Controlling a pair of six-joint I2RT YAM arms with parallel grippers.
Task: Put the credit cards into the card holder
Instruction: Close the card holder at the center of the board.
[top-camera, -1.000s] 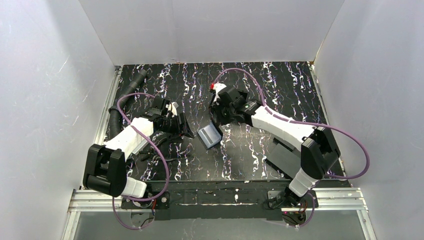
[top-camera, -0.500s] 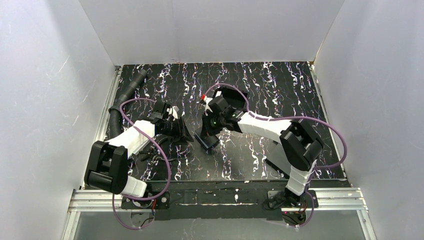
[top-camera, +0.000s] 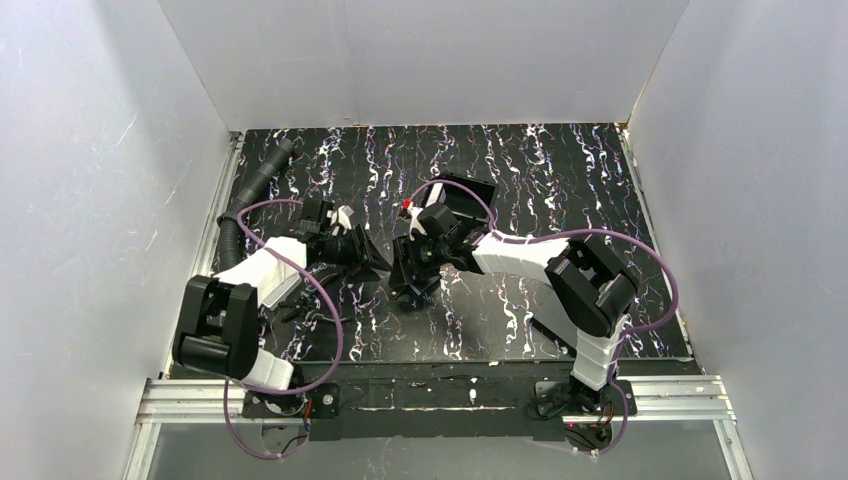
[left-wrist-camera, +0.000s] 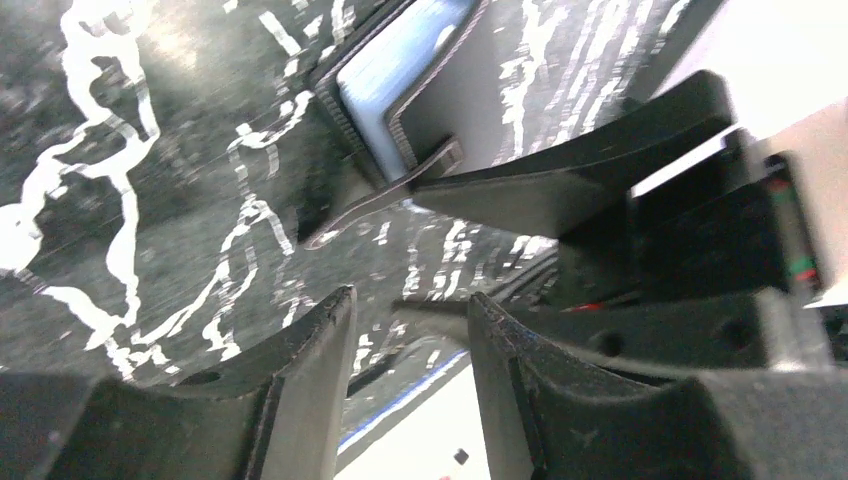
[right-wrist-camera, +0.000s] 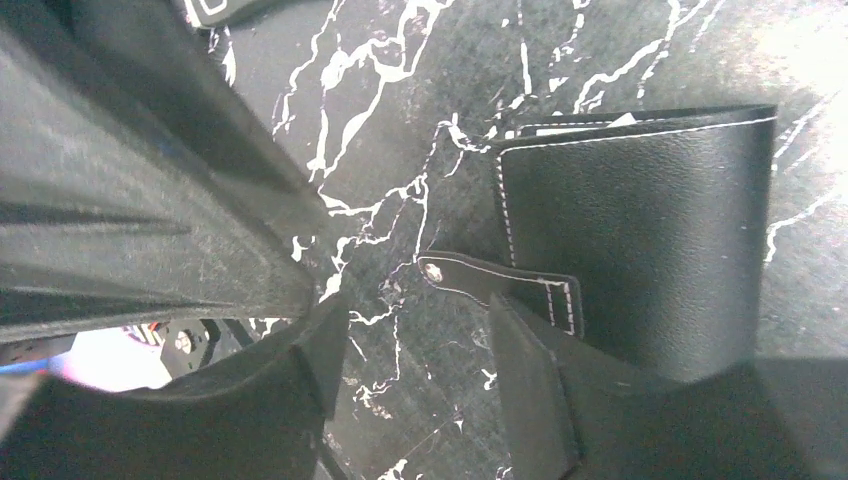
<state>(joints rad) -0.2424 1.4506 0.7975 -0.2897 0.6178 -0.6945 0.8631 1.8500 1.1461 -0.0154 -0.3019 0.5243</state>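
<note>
The card holder (right-wrist-camera: 640, 230) lies on the marbled table, black outer side up. Its snap strap (right-wrist-camera: 500, 282) sticks out toward my right gripper (right-wrist-camera: 415, 335), which is open over bare table, one fingertip (right-wrist-camera: 525, 350) beside the strap. In the left wrist view a pale blue edge shows between the card holder's (left-wrist-camera: 400, 85) black flaps. My left gripper (left-wrist-camera: 410, 310) is open and empty just short of it. In the top view both grippers, left (top-camera: 372, 262) and right (top-camera: 405, 280), meet mid-table and the right one covers the holder. No credit cards show plainly.
A black rimmed tray (top-camera: 470, 190) sits behind the right gripper. A flat dark slab (top-camera: 568, 315) lies by the right arm's base. A corrugated hose (top-camera: 248, 200) runs along the table's left edge. White walls close in three sides.
The right arm swung left and down onto the card holder and its gripper went from shut to open. The holder's pale inside no longer shows from above. The left gripper barely moved.
</note>
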